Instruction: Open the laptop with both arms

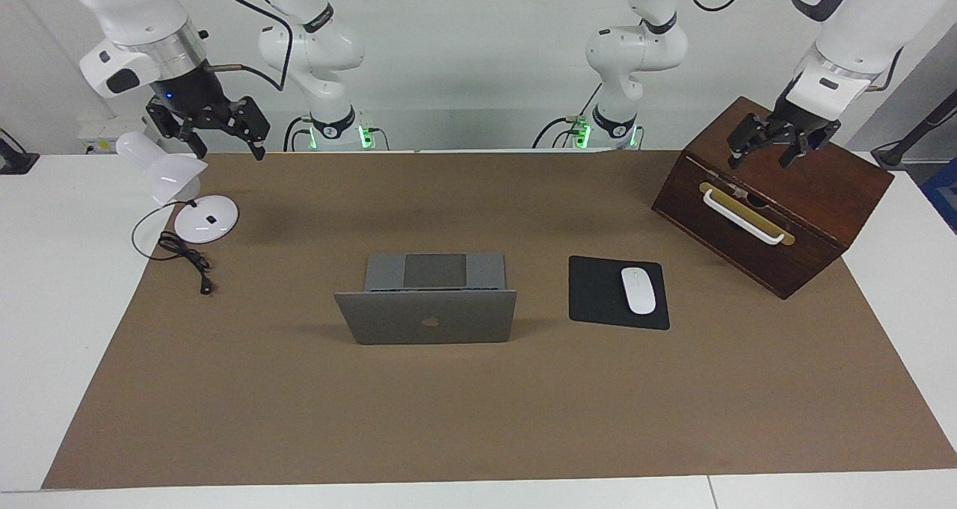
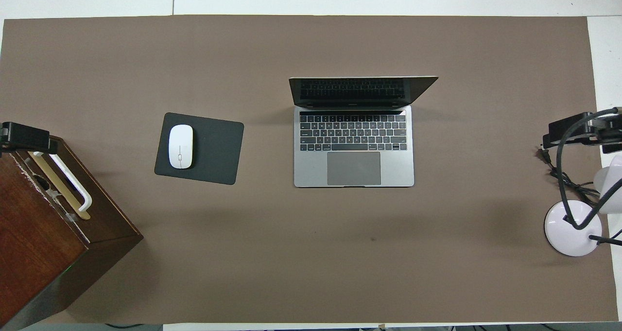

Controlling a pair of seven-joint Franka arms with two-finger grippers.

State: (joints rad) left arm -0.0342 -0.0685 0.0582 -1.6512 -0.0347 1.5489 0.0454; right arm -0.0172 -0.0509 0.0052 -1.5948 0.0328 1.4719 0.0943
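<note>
Mid-counter, the thin silver-grey laptop point(image 1: 426, 316) stands open already, so the open left tool point(image 1: 774, 149) over the dark wooden box point(image 1: 777, 195) and the open right tool point(image 1: 217, 131) above the white desk lamp point(image 1: 176, 187) should simply keep clear.

both arms are up in the air, left gripper point(image 1: 774, 141) and right gripper point(image 1: 211, 124) jaws spread, holding nothing

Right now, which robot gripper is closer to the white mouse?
Left. The left gripper hangs over the wooden box at the mouse's end; the right gripper is up over the desk lamp.
</note>
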